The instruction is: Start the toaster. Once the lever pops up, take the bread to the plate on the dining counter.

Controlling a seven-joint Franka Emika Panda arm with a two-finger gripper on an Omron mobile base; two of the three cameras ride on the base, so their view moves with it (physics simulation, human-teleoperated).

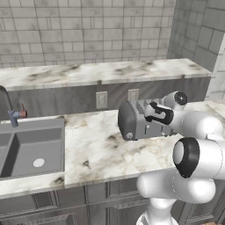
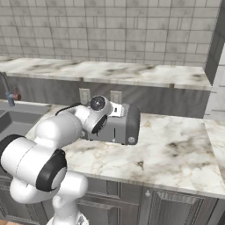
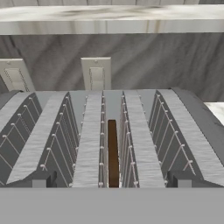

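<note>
The toaster [image 1: 134, 121] stands on the worktop [image 1: 101, 151], right of the sink [image 1: 30, 147]. The bread [image 3: 112, 151] sits in its middle slot. Two wall outlets [image 3: 96, 73] lie behind it.

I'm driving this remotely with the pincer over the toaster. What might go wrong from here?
1. The bread sits edge-on, deep in the middle slot of the toaster, between wire guides. A slightly off-centre descent would likely hit the guides, not the slice.
2. The pincer is spread wide, its fingertips above the neighbouring slots, so closing may catch the slot walls.
3. In both base views the arm hides the toaster's top, so guidance rests on the hand view.
</note>
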